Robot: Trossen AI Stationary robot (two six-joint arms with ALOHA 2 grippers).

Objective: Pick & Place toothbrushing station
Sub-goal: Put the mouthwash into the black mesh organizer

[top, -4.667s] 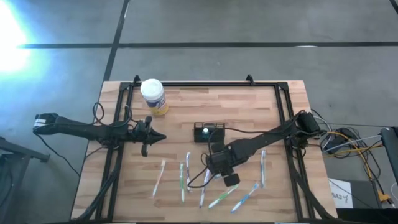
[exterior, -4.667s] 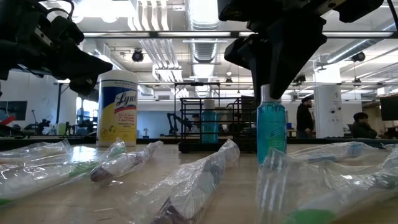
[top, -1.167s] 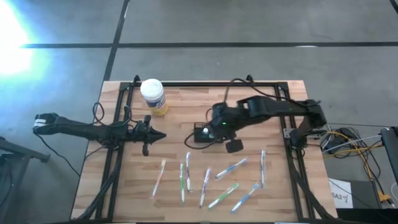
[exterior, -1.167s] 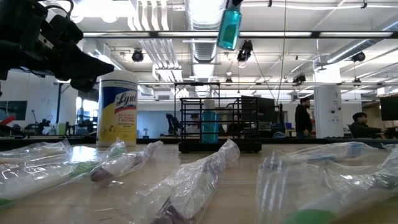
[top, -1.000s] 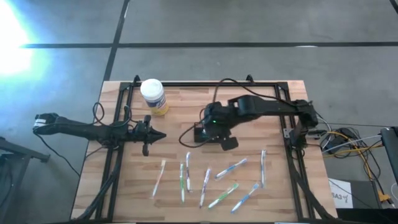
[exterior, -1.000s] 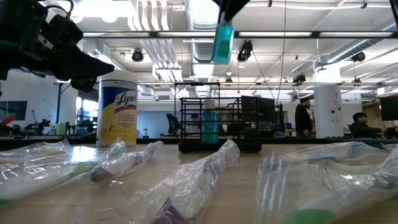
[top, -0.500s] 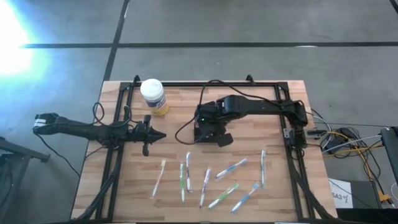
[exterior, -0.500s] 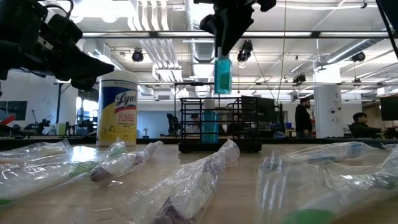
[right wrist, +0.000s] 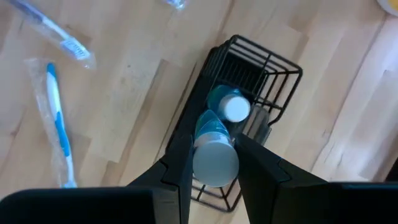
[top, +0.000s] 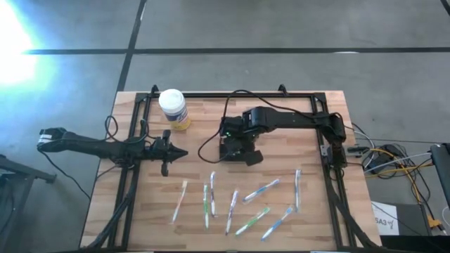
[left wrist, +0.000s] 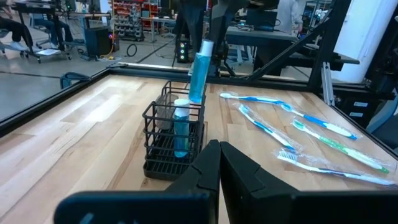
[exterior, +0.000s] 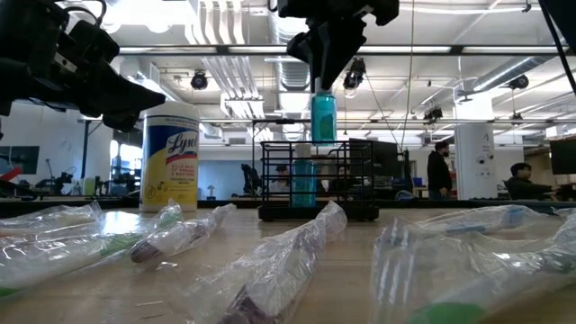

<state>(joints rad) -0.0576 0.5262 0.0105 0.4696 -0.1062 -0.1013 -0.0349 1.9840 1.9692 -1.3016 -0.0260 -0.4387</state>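
Observation:
The toothbrushing station is a black wire holder (top: 235, 150) standing at the table's middle; it also shows in the low view (exterior: 317, 180) and the left wrist view (left wrist: 174, 140). One teal tube (right wrist: 234, 107) stands inside it. My right gripper (top: 235, 143) is right above the holder, shut on a second teal tube with a white cap (exterior: 323, 117). My left gripper (top: 181, 154) is shut and empty, level above the table to the left of the holder. My right gripper pinches the tube's white-capped upper end (right wrist: 214, 163) between its two fingers (right wrist: 180, 168), from above, pointing down. The tube hangs upright below the fingers, its lower end (left wrist: 196, 96) at about the level of the holder's top rim, over the compartment next to the standing tube.
A white-lidded wipes jar with a yellow label (top: 173, 107) stands at the far left. Several wrapped toothbrushes (top: 239, 204) lie across the table's near half. Black frame rails (top: 133, 176) run along the table's edges.
My right gripper has gone a little toward the table's left edge and down over the holder, still shut on the teal tube. The tube stays upright and has come down from well above the holder to its top rim.

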